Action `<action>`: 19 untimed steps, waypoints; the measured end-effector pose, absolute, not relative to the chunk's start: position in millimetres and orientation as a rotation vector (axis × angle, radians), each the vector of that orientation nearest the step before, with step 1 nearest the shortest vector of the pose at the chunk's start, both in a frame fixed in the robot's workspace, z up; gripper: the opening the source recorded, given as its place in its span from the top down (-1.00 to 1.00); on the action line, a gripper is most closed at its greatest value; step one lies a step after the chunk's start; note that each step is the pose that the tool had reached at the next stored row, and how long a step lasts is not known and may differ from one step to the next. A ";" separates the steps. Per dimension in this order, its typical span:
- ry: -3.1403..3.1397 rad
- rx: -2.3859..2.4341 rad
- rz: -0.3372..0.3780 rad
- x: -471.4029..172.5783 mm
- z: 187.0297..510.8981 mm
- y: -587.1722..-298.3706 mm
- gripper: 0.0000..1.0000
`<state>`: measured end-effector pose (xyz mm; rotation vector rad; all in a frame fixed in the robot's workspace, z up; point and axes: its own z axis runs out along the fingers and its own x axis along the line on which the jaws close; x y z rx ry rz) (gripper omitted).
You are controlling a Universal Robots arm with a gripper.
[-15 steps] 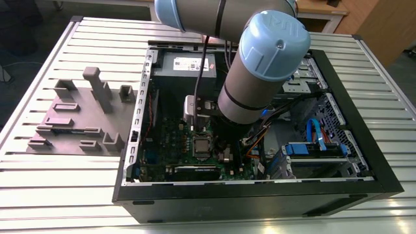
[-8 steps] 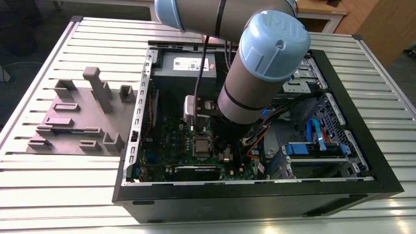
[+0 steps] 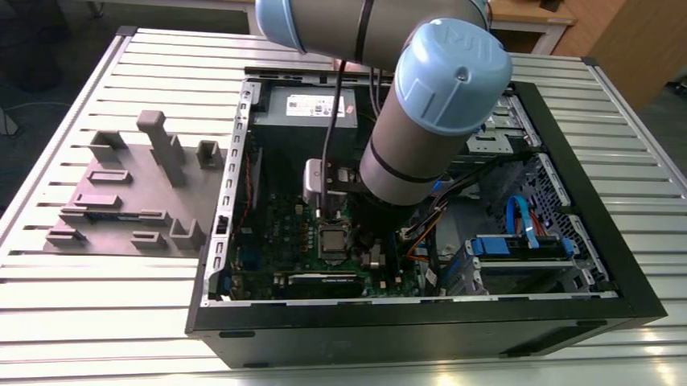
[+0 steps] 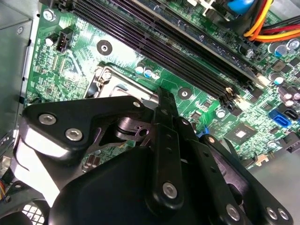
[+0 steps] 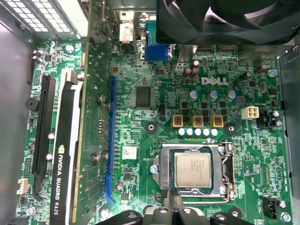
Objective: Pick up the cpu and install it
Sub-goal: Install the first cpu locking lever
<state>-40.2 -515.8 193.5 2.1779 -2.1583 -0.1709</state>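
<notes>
Install step looks done; cpu sits flat in socket on motherboard; gripper just beside socket edge, fingers seemingly pressed together, empty; any retreat needs straight lift.

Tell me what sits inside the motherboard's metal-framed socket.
In the first wrist view, the cpu lies flat inside the socket, silvery top up. The tool covers the frame's nearest edge, and whatever lies beneath the chip is hidden.

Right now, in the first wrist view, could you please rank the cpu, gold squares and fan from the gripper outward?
From the gripper:
1. cpu, in the socket.
2. gold squares, beyond the socket.
3. fan, past those squares.
</notes>
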 end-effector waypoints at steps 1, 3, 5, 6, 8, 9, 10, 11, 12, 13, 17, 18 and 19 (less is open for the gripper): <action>-2.158 2.178 -0.171 -40.2 193.2 -515.8 0.79; -2.158 2.178 -0.171 -40.1 192.3 -515.7 0.79; -2.158 2.178 -0.171 -40.0 191.7 -515.8 0.79; -2.158 2.178 -0.171 -39.7 191.2 -515.8 0.79; -2.158 2.178 -0.171 -39.1 189.8 -515.8 0.79; -2.158 2.178 -0.171 -38.8 189.2 -515.8 0.79; -2.158 2.178 -0.171 -38.1 188.9 -515.9 0.79; -2.158 2.178 -0.171 -37.5 188.6 -515.8 0.79; -2.158 2.178 -0.171 -36.8 188.3 -515.8 0.79; -2.158 2.178 -0.171 -35.9 188.2 -515.8 0.79; -2.159 2.178 -0.171 -32.6 187.2 -515.7 0.79; -2.159 2.178 -0.171 -32.6 186.6 -515.7 0.79; -2.158 2.178 -0.171 -32.6 186.2 -515.7 0.79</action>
